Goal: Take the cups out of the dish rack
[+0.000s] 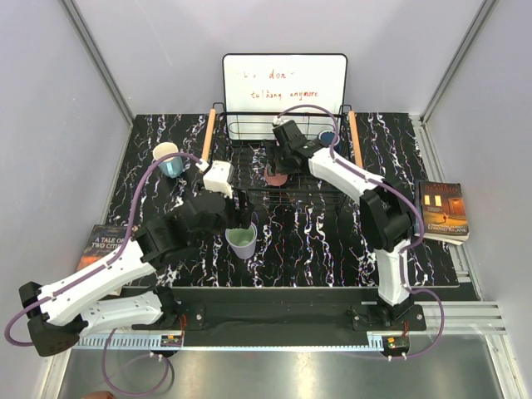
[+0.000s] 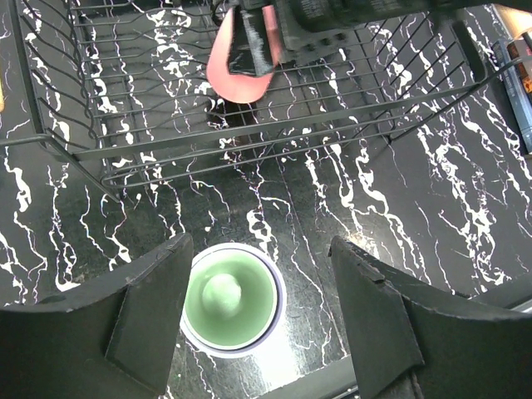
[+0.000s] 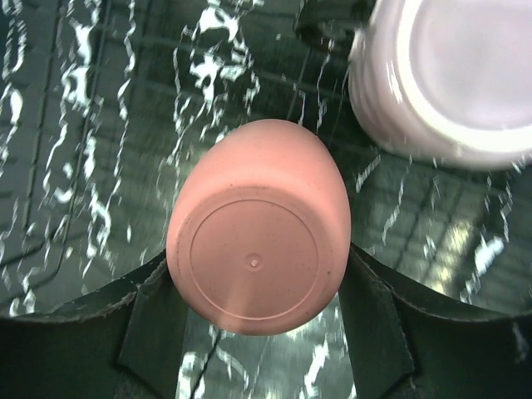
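Pink cup (image 3: 258,249), base toward the wrist camera, is clamped between the right fingers (image 3: 386,332) over the black wire rack (image 1: 249,166). The left fingers (image 2: 154,316) are spread wide, gripping nothing, above the lavender cup (image 2: 233,299) standing upright on the marbled surface (image 2: 416,216) just in front of the rack. A light-blue cup (image 1: 170,160) stands left of the rack.
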Robot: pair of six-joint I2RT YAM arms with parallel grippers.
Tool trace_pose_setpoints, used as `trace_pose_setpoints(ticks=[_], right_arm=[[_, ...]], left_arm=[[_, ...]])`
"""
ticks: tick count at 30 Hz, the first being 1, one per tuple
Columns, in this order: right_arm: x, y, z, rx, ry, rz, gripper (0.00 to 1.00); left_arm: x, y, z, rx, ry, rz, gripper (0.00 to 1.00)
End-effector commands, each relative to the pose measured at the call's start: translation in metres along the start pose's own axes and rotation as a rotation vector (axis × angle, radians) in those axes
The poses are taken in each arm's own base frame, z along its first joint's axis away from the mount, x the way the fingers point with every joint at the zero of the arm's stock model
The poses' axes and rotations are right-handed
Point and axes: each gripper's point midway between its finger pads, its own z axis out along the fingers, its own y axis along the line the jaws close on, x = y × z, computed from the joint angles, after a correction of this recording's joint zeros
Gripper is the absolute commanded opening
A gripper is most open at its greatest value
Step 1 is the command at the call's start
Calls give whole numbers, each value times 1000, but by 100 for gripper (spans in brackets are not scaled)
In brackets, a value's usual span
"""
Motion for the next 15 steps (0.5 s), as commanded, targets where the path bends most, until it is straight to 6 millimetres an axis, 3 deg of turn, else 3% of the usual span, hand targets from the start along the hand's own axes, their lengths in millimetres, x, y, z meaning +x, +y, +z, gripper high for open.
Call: trace_pose_setpoints(ticks=[1, 2, 4, 5, 7, 8, 9, 10, 11, 13, 14, 15], right_arm=[[-43, 10, -69, -40, -158, 16, 0], [-54, 11, -92, -55, -204, 33, 0], [-53, 10, -109, -69, -235, 46, 0], [-65, 12, -136, -94, -294, 64, 0], [-61, 11, -153, -119, -314, 78, 0], [-70, 11, -178, -147, -369, 86, 0], [-71, 12, -190, -162, -393, 92, 0], [-60, 10, -192, -174, -386, 99, 0], [-70, 11, -221, -213, -468, 113, 0], [-57, 12, -231, -253, -470, 123, 0], [-60, 12, -251, -284, -514, 131, 0], [-57, 12, -256, -298, -522, 138, 0]], left_arm=[[-13, -6, 1, 18, -51, -38, 72], [-14, -6, 2, 15, -58, -38, 72], [-19, -6, 3, 8, -79, -44, 72], [-21, -6, 3, 10, -86, -45, 72], [-27, -10, 4, 22, -109, -57, 72], [-30, -12, 4, 27, -118, -63, 72], [-35, -16, 4, 42, -134, -74, 72], [-37, -17, 4, 47, -142, -94, 72], [-41, -20, 4, 56, -157, -118, 72], [-46, -25, 1, 92, -177, -155, 72], [-49, -29, 1, 115, -197, -176, 72], [-51, -33, 0, 140, -207, -190, 71]])
